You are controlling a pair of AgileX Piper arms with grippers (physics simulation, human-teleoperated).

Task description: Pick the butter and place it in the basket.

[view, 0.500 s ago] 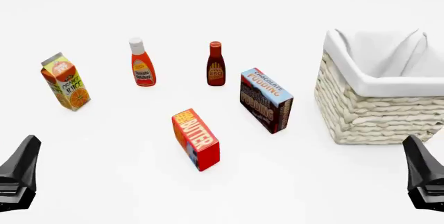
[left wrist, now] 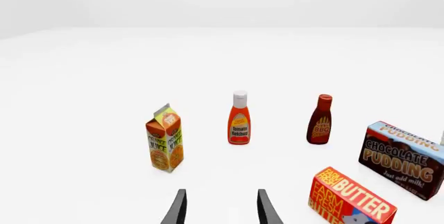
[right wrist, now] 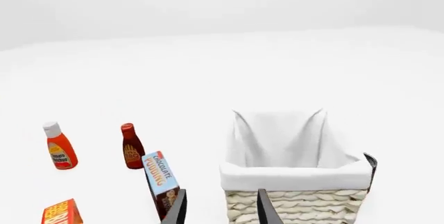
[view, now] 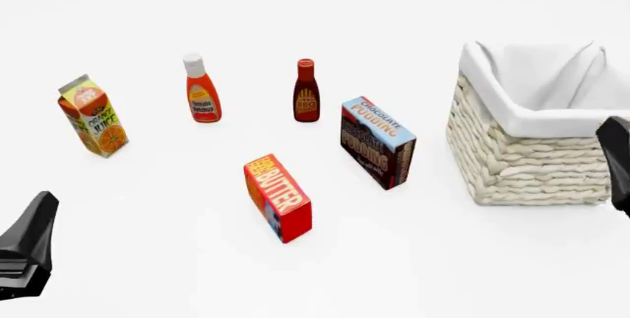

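The butter (view: 279,196) is a red-orange box standing on the table's near middle, left of the basket (view: 512,115). It also shows in the left wrist view (left wrist: 350,199) and at the edge of the right wrist view (right wrist: 59,213). The basket, cream woven rope with a white lining, stands at the right (right wrist: 298,171). My left gripper (view: 32,226) is low at the near left, open and empty (left wrist: 222,211), well left of the butter. My right gripper (view: 618,163) is at the right edge beside the basket, open and empty (right wrist: 220,211).
An orange juice carton (view: 91,115) stands at the far left, with a ketchup bottle (view: 202,89) and a BBQ sauce bottle (view: 306,91) behind the butter. The chocolate pudding box (view: 378,141) stands between the butter and the basket.
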